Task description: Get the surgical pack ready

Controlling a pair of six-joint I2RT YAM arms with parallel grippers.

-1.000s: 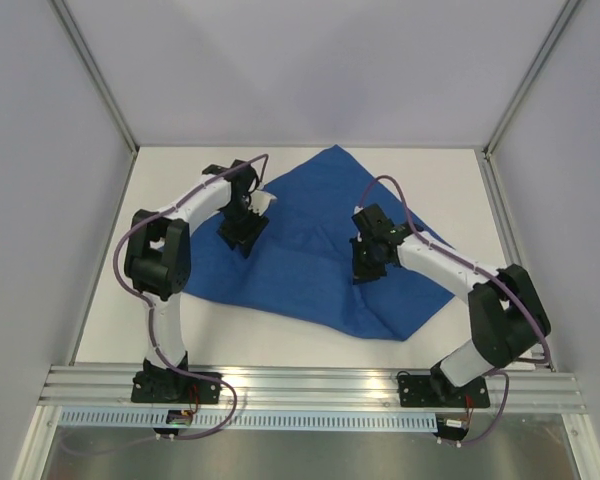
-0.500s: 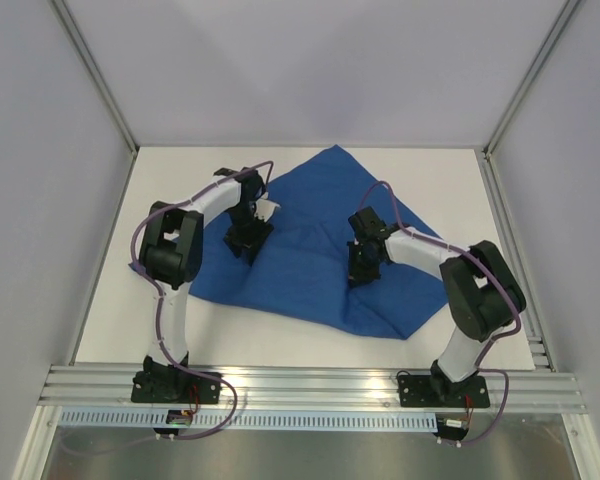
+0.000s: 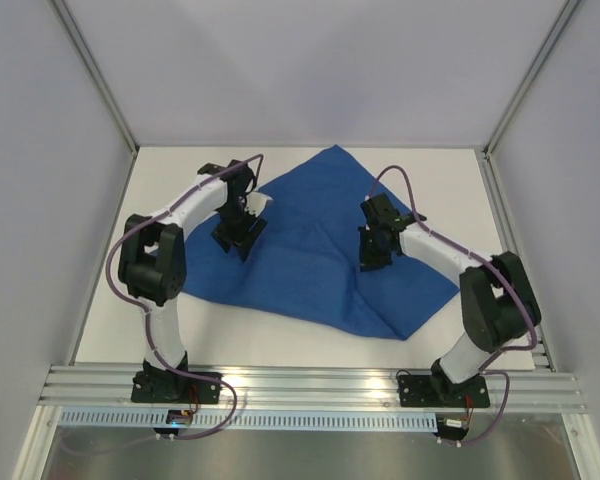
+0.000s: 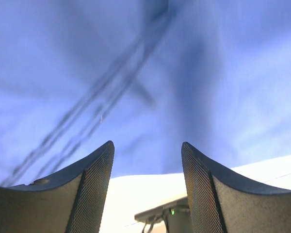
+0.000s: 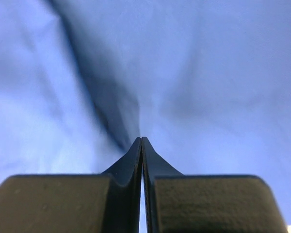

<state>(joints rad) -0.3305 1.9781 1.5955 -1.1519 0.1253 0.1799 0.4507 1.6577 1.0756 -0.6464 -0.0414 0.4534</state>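
The royal-blue drape lies spread as a creased sheet over the middle of the white table; it fills the left wrist view and the right wrist view. My left gripper is open and empty just above the drape's left part, near its edge. My right gripper is shut on the drape's right part; creases in the cloth run together at its closed fingertips. No steel tray, instruments or gauze are in view.
The white table is walled by grey panels left, right and behind. An aluminium rail with both arm bases runs along the near edge. Bare table shows at the far right and along the front.
My right gripper has moved a little away from the bases and to the right, staying shut on the cloth. My left gripper shifted slightly left and stays open. The drape's right edge shifted a little.
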